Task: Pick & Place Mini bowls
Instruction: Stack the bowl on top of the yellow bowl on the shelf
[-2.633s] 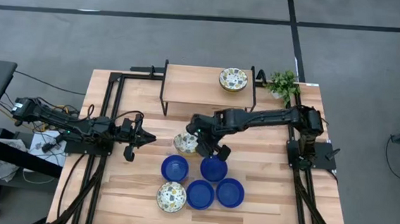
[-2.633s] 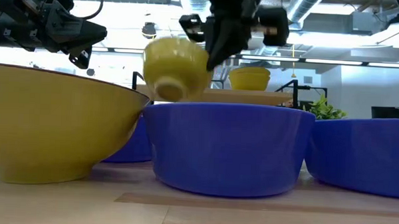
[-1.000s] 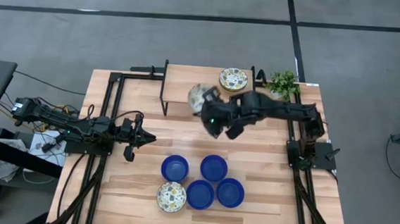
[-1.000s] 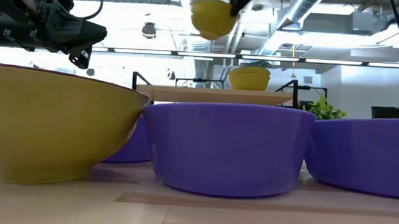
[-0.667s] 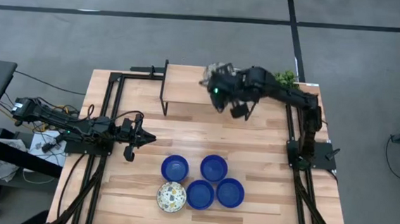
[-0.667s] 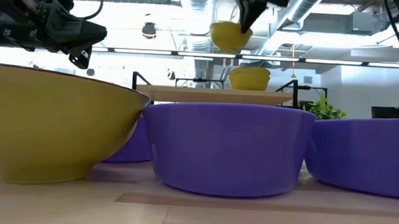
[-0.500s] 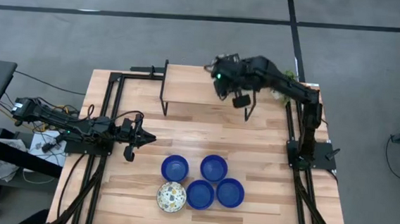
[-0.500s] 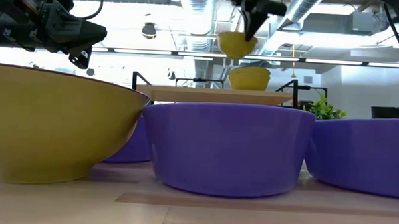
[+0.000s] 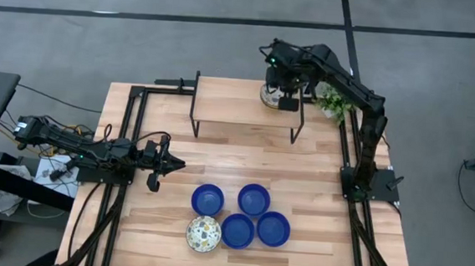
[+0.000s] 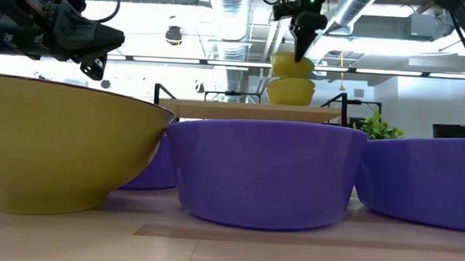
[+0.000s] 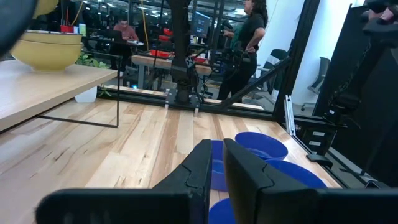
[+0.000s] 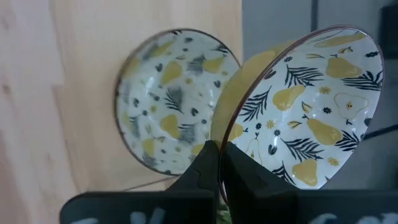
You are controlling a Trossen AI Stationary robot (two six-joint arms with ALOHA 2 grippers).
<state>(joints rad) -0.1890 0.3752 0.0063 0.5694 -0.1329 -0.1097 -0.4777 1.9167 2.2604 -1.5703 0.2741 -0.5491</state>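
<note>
My right gripper (image 10: 301,41) is at the far right of the raised wooden shelf (image 9: 231,103), shut on a patterned mini bowl (image 12: 298,106), yellow outside (image 10: 291,65). That bowl hangs just above another patterned mini bowl (image 12: 177,99) standing on the shelf (image 10: 290,91); I cannot tell whether they touch. Several blue mini bowls (image 9: 254,199) and one patterned mini bowl (image 9: 203,234) stand near the table's front edge. My left gripper (image 9: 158,163) waits at the table's left, shut and empty (image 11: 216,168). My right gripper pinches the patterned bowl's rim (image 12: 219,144) between its two fingers, one inside the bowl and one on its yellow outside. The fingers come from above, slanting down. The bowl hangs tilted below them, lifted clear of the table, over the bowl on the shelf.
The shelf stands on thin black legs (image 9: 195,117) at the table's far side. A small green plant (image 9: 336,98) sits at the far right corner, close to my right arm. Black frame rails (image 9: 133,126) run along the table's left and right sides.
My right gripper has carried the patterned bowl from over the table's middle toward the table's far right corner, rolling as it went. The bowl has stayed clear of the shelf and now hangs right over the bowl that stands on it.
</note>
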